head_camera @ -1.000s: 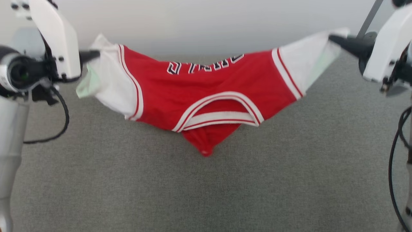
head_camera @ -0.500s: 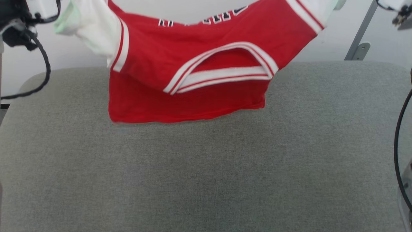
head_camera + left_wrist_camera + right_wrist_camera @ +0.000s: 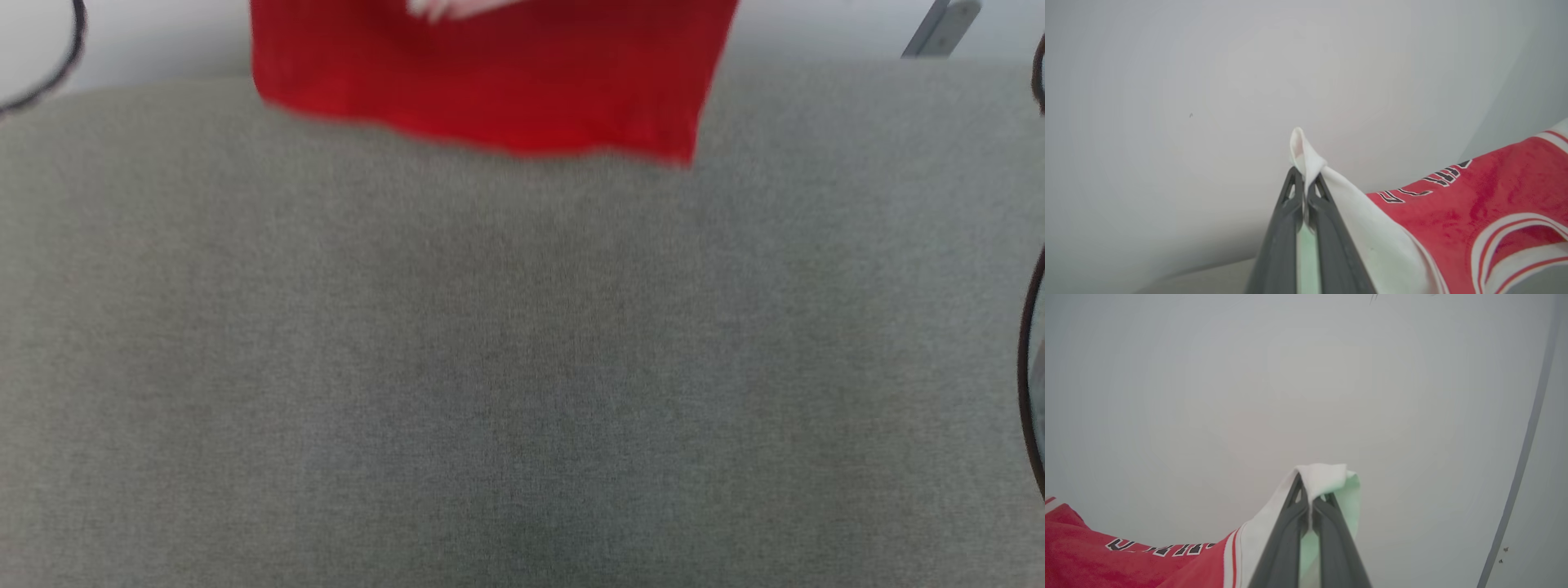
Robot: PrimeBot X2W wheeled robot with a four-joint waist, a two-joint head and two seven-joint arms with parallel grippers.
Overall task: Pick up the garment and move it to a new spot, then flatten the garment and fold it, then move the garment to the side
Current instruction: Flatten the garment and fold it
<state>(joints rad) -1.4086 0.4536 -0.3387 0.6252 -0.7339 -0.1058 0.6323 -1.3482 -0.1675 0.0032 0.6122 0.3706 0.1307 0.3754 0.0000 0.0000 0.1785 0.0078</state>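
Between clamped end effectors [image 3: 1305, 176] [image 3: 1311, 486], garment [image 3: 1474, 208] hanging

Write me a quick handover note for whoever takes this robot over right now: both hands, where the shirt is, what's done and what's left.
Left hand: shut on the shirt at one white sleeve end.
Right hand: shut on the other white sleeve end.
Shirt: hanging spread between both hands, red body over the far part of the grey padded surface; too blurred to tell whether the hem touches it.
Done: picked up.
Left: lay it down at the new spot, flatten, fold, move aside.
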